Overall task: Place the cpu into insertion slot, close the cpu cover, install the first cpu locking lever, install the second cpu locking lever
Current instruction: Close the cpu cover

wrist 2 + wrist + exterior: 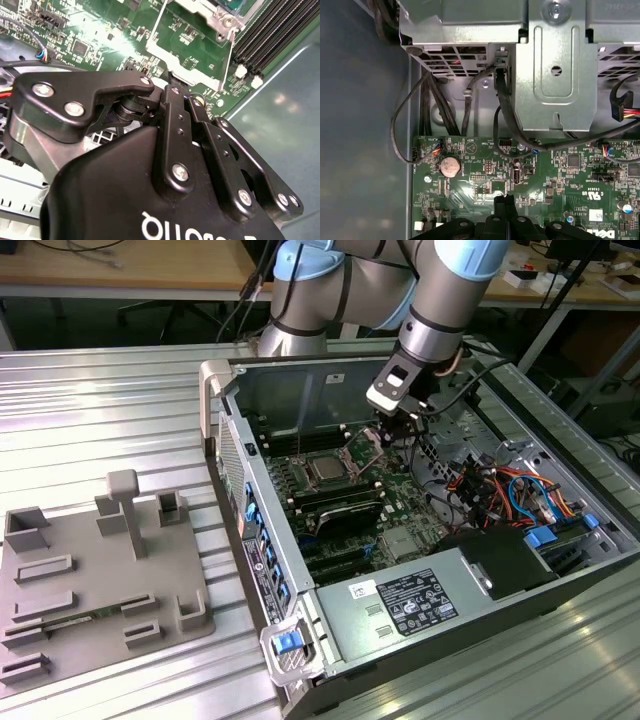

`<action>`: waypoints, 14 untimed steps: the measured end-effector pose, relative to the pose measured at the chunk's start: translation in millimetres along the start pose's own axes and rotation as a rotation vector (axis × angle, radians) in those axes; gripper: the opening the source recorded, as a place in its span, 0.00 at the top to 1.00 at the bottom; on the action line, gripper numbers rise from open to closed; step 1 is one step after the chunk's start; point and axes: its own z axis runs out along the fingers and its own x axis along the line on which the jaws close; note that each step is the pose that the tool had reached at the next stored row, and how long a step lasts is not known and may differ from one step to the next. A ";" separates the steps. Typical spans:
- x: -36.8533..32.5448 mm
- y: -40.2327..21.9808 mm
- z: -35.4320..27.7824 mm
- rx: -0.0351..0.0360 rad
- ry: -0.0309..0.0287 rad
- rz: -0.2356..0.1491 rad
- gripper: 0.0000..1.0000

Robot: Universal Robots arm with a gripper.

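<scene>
Gripper (390, 428) was clamped shut, fingers (500, 212) pressed together with nothing visible between them, hanging low inside the computer case (300, 390) over the green board (485, 172). The cover (365, 443) stood raised just beside it. In the exterior view the chip (325, 468) sat in its socket at eight o'clock from the gripper.

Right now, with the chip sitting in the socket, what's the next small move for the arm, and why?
Probably nudge the cpu cover down over the socket. In the exterior view the cpu already lies in the socket, while the cover stands tilted up beside it. The gripper, fingers together in the first wrist view, hangs close to the cover's raised edge.
</scene>
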 end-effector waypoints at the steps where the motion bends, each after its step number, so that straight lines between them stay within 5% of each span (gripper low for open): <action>1: 0.2 -2.4 0.0 0.0030 0.0000 0.000 0.89; 6: 0.8 -9.5 0.0 0.0109 0.0002 0.000 0.89; 14: 1.1 -14.6 0.1 0.0130 0.0002 0.000 0.89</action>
